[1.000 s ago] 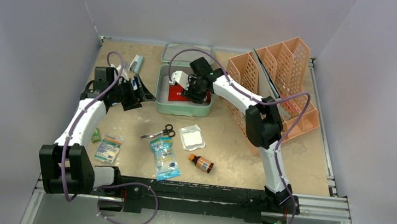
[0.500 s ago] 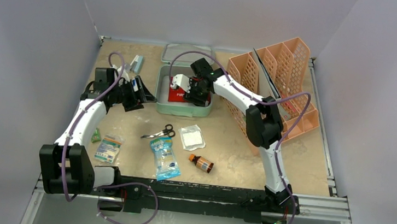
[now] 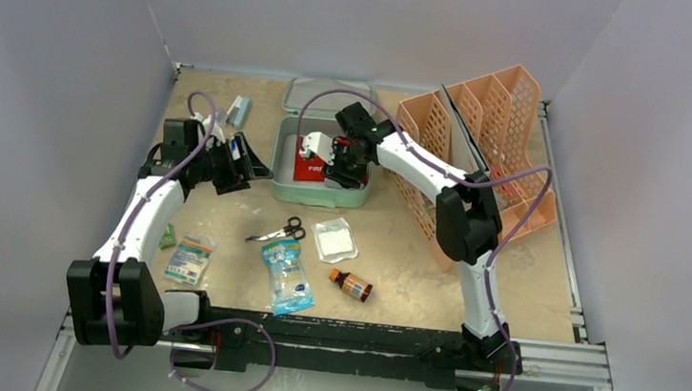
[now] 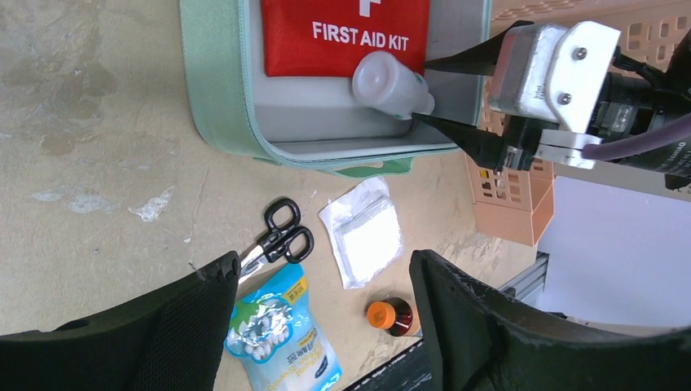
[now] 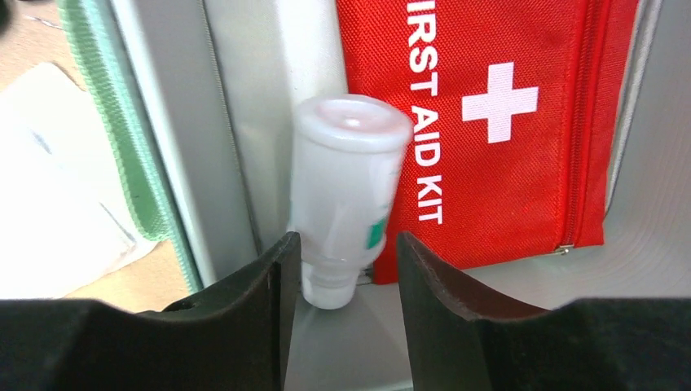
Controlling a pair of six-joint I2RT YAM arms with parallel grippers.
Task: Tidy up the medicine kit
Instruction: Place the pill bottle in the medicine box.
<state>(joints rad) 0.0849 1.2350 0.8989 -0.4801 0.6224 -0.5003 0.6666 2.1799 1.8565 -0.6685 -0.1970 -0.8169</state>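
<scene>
The overhead camera looks down from behind the arms over the whole counter point(image 3: 413, 259). The left wrist camera faces the medicine kit point(image 4: 213, 90), high in its frame, from farther off. The right wrist camera peers close inside it; all three share the red pouch point(image 5: 505, 163).

Open mint-green medicine kit point(image 3: 318, 194), matching lid point(image 3: 327, 103) just behind

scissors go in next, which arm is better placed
Left. The left gripper is open, empty, scissors in its wrist view; the right gripper straddles the white bottle inside the medicine kit.
</scene>
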